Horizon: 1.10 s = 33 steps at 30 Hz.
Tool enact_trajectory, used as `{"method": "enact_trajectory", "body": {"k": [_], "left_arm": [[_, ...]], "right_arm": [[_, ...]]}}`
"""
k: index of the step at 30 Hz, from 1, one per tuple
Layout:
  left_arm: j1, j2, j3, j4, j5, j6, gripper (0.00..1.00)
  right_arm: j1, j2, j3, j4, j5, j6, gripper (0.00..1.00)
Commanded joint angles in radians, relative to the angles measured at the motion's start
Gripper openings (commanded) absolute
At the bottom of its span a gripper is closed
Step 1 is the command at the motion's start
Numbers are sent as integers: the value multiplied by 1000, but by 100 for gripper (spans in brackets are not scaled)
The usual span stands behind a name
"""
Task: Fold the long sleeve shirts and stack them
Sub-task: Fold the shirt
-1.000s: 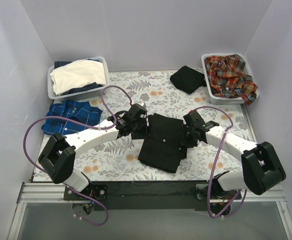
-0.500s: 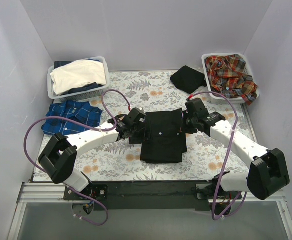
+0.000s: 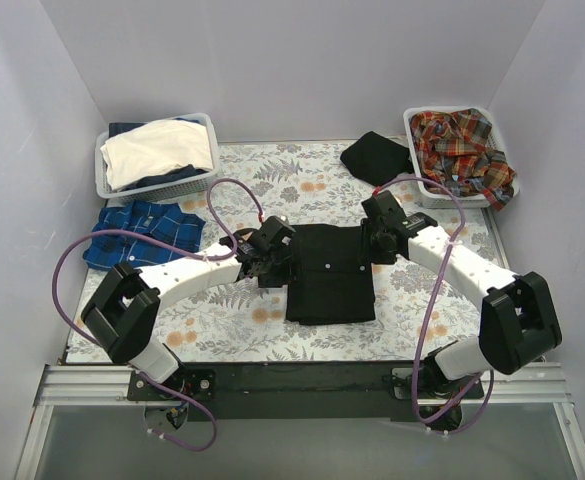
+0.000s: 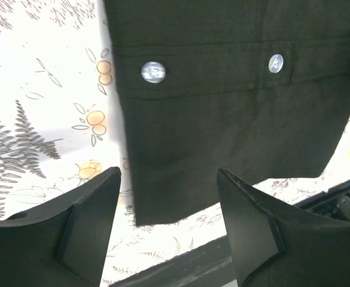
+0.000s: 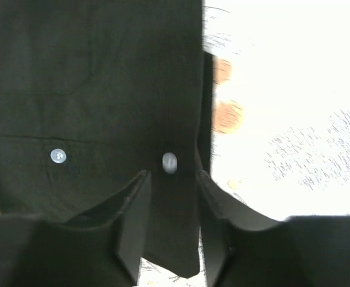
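Both pincers are being reported as released. The left pincer (image 4: 169, 197) is being held with its jaws well apart just above the left edge of the plain black, button-front cloth shirt (image 3: 330, 275), with nothing gripped between them. The right pincer (image 5: 172, 206) is being held with jaws parted at the garment's far right corner. Black cloth is being seen through the gap and is being judged as lying beneath rather than pinched, though contact cannot be settled.

The shirt is lying folded into a flat rectangle at the middle of the floral-patterned desk (image 3: 222, 315), between the two arms, with its small pale buttons (image 4: 153, 72) facing up. The stationing of a pincer at each side is being judged as serving to square the fold before stacking.

Against the frame one second earlier, the shirt is being found straightened. It lay skewed then, and its edges are now running parallel to the desk. The right pincer is being found nearer the far edge of the cloth. A folded blue-and-white checked shirt (image 3: 137, 232) is lying well apart at the left.
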State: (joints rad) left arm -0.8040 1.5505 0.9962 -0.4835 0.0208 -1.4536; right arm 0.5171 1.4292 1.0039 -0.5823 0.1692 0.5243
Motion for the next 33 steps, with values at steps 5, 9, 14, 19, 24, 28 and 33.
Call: {"method": "enact_trajectory", "body": {"k": [5,9,14,19,24,28,33], "left_arm": [[20,3,140,-76,-104,45,65],[84,5,168,-72,-47,45,65],[176,17,215,-40,28,94,65],[215,75,288,-41,36,136,65],[242,129,331,-21,60,147,65],[243,167,358,3,108,156,65],[241,198,351,28,162,171,65]], "right_arm": [[23,-119,68,-48,135,31,52],[93,-102,76,-2,-40,-35,49],[252,25,49,48,-163,-44,45],[366,147,56,93,-237,-66,42],[396,230,29,107,-249,-29,40],[396,223,-56,85,-232,-6,39],[393,84,-244,50,-177,22,39]]}}
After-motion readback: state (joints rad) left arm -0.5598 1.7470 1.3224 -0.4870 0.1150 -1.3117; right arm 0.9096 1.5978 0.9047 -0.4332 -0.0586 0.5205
